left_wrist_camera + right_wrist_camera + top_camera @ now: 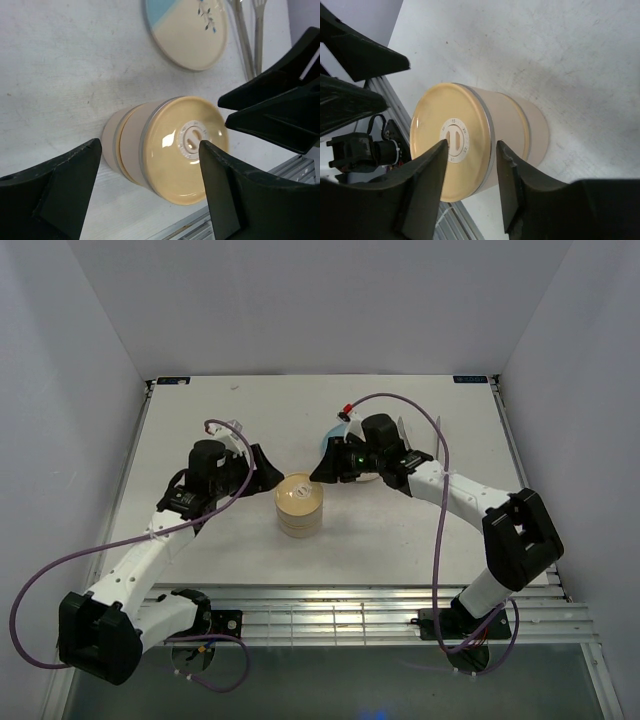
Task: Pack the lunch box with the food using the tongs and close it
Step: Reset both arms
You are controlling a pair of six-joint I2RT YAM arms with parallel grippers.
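The lunch box stands in the middle of the table as one stacked cylinder with its glossy tan lid on top. My left gripper is just left of it, open wide and not touching it; in the left wrist view the lunch box shows between and beyond my left gripper. My right gripper is at the box's upper right. Its jaws are partly open over the lid's right half, and my right gripper holds nothing. The tongs lie beside the plate. No food is in view.
A cream-and-light-blue plate lies on the table behind the box, mostly hidden under the right arm in the top view. A slotted metal strip runs along the table's near edge.
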